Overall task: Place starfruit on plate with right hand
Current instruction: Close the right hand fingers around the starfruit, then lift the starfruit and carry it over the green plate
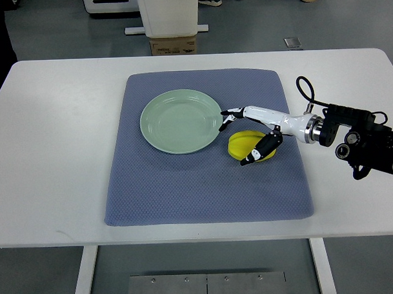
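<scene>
A yellow starfruit lies on the blue-grey mat, just right of the pale green plate, which holds nothing. My right hand comes in from the right edge and hangs over the fruit. Its white fingers stretch out past the fruit's far side toward the plate's rim, and the dark thumb lies against the fruit's near side. The hand stands open around the fruit, not closed on it. The left arm does not show.
The mat lies on a white table. Beyond the table's far edge stand a white pedestal with a cardboard box. People's shoes show on the floor at the top.
</scene>
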You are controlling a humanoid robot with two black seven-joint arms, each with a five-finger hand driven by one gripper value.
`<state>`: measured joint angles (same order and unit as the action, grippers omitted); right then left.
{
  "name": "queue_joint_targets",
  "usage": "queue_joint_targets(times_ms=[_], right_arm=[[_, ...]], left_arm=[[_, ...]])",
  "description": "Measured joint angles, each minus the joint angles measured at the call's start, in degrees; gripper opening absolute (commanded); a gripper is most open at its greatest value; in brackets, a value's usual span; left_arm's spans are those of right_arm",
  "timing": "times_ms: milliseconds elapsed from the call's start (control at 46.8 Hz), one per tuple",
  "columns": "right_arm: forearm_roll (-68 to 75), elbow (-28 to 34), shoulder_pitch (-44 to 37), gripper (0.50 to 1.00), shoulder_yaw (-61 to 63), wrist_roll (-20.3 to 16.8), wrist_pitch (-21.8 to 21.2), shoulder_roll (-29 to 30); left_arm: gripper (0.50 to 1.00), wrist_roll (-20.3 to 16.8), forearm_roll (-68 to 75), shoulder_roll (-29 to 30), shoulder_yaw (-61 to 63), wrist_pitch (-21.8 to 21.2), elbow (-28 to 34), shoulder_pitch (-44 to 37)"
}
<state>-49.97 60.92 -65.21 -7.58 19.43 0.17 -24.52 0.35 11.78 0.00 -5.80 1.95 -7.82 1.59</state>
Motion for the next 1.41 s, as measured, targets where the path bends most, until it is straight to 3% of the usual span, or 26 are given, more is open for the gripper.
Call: queue_joint_targets(times_ms=[256,662,790,1004,1068,1111,1410], right_arm=[[-1.0,-3.4,0.5,0.998,-0.4,0.0,0.2,0.2],[-1.4,-3.8,0.9,0.981,-2.4,0.1,1.9,0.6],[-1.4,-3.9,0.9,0.908,-2.7,0.2,2.1,0.9],[-1.4,-5.2,1.2,0.699,-2.7,0.7,2.1,1.0],[-1.4,-5.4,1.4,0.605,-2.7,1.3,2.1,1.0],[-1.4,-5.4,1.4,0.500,-2.7,1.5,2.1,1.0],[-1.2,-6.3,1.4,0.500,-2.7,1.4,2.1,1.4]], left_arm=[[1.000,0.0,0.0,0.0,0.0,0.0,0.0,0.0],[1.000,0.0,0.0,0.0,0.0,0.0,0.0,0.0],[1.000,0.0,0.0,0.0,0.0,0.0,0.0,0.0],[1.000,0.0,0.0,0.0,0.0,0.0,0.0,0.0],[1.000,0.0,0.0,0.0,0.0,0.0,0.0,0.0],[1.000,0.0,0.0,0.0,0.0,0.0,0.0,0.0],[1.000,0.0,0.0,0.0,0.0,0.0,0.0,0.0]])
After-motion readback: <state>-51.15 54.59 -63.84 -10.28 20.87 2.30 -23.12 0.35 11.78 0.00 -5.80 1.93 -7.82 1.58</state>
